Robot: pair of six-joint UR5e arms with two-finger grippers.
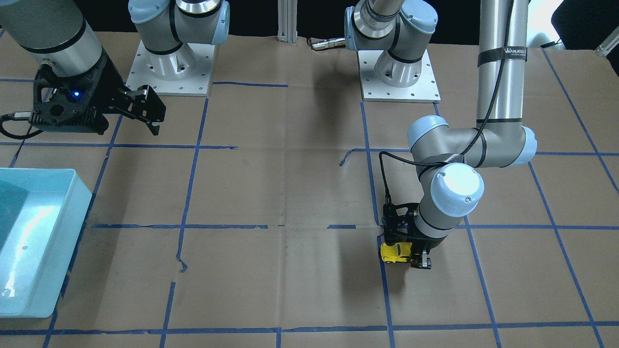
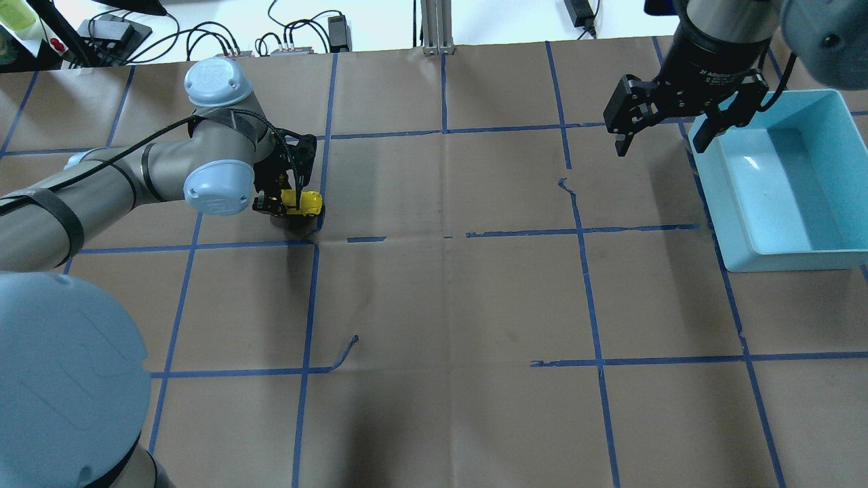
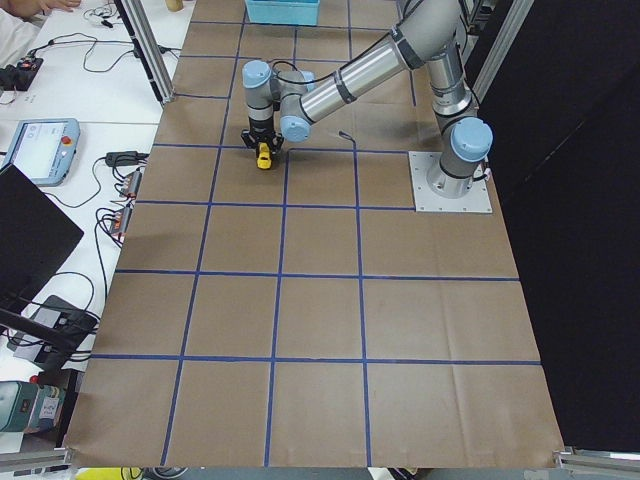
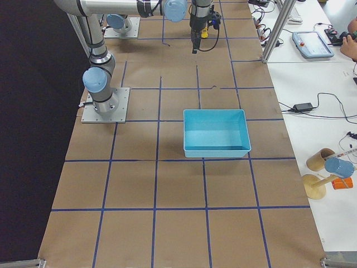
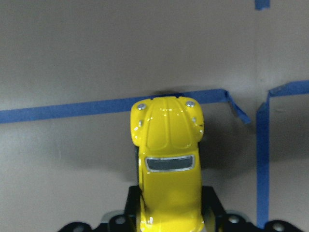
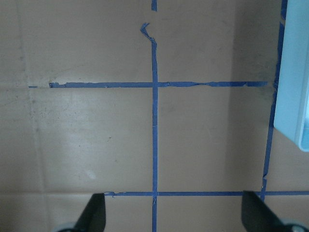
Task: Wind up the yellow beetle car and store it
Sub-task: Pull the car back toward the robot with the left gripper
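Note:
The yellow beetle car (image 2: 303,201) is a small glossy toy with dark windows. My left gripper (image 2: 288,203) is shut on its rear half and holds it at the table surface, nose pointing away from the wrist. The left wrist view shows the car (image 5: 169,164) between the jaws, its hood over a blue tape line. It also shows in the front view (image 1: 394,253) and the left side view (image 3: 264,155). My right gripper (image 2: 668,139) is open and empty, hovering above the table beside the light blue bin (image 2: 834,254).
The light blue bin (image 1: 72,227) stands at the table's right end from my side and looks to hold nothing. Blue tape lines (image 2: 312,298) grid the brown paper table cover. Both arm bases (image 1: 399,72) are mounted at the back edge.

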